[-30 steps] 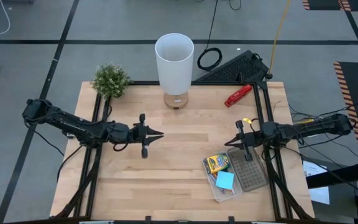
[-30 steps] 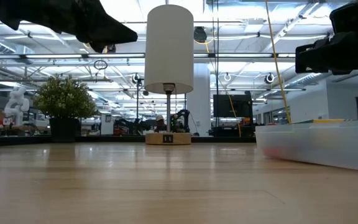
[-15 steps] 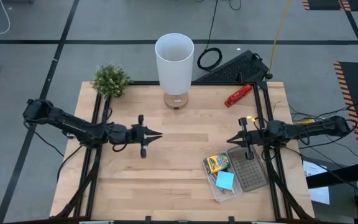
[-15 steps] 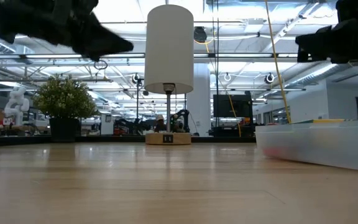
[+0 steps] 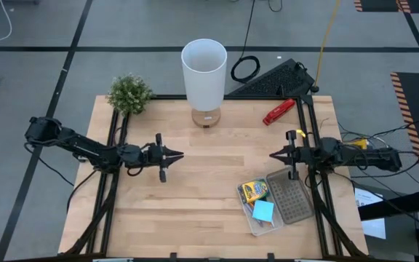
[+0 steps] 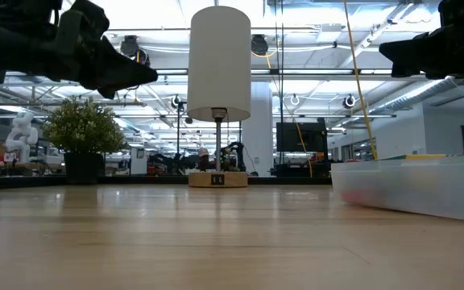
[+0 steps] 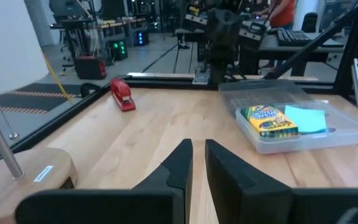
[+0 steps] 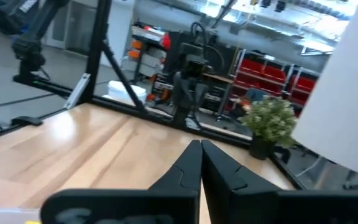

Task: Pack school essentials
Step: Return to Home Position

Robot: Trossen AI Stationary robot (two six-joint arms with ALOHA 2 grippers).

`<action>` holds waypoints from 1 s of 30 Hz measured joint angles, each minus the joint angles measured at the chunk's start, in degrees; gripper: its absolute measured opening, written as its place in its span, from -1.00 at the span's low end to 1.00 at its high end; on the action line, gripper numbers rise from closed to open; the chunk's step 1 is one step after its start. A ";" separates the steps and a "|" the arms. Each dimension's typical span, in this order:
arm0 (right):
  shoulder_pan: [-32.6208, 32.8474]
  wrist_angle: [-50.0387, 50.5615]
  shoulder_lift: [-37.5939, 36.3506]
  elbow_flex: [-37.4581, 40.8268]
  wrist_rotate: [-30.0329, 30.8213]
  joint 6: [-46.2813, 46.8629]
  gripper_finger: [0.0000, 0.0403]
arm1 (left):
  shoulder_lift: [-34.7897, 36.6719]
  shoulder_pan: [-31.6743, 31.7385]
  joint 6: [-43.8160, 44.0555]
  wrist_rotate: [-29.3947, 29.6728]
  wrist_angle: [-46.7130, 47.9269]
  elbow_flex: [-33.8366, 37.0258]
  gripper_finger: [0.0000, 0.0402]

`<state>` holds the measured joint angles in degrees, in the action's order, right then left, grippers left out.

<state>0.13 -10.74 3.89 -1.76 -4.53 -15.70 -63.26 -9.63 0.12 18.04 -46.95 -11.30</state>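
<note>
Near the front right corner of the surface (image 5: 195, 211) lies a clear plastic tray (image 5: 250, 214) holding a yellow-green crayon box (image 5: 253, 191) and a blue sticky-note pad (image 5: 263, 211); its perforated lid (image 5: 290, 198) rests beside it, toward the right edge. The left gripper (image 5: 179, 155) hovers over the left half of the surface, fingers almost together and empty. The right gripper (image 5: 273, 154) hangs near the right edge, just behind the tray, fingers closed to a point with nothing between them. A white lamp (image 5: 204, 71) stands at the back edge, a small plant (image 5: 129, 94) at the back left corner, and a red stapler (image 5: 278, 112) toward the back right.
</note>
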 joint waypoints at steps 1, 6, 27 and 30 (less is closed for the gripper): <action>-0.60 0.65 -0.81 0.00 -0.14 -0.02 -1.00 | 0.01 0.00 -0.02 0.00 -0.14 -0.02 -0.77; -2.71 2.21 -3.81 0.02 -0.25 -0.24 -1.00 | 0.00 -0.03 -0.07 -0.02 0.19 -0.02 -0.77; -3.92 3.26 -3.42 0.04 0.06 -2.73 -1.00 | 19.24 -0.04 1.43 -0.31 1.82 10.76 -0.77; -3.90 3.28 -3.40 0.04 0.05 -2.66 -1.00 | 21.43 -0.04 0.16 -2.80 3.24 10.76 -0.77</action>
<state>-3.77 -7.46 0.49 -1.72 -4.48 -18.36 -41.84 -9.67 0.28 15.25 -43.71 -0.54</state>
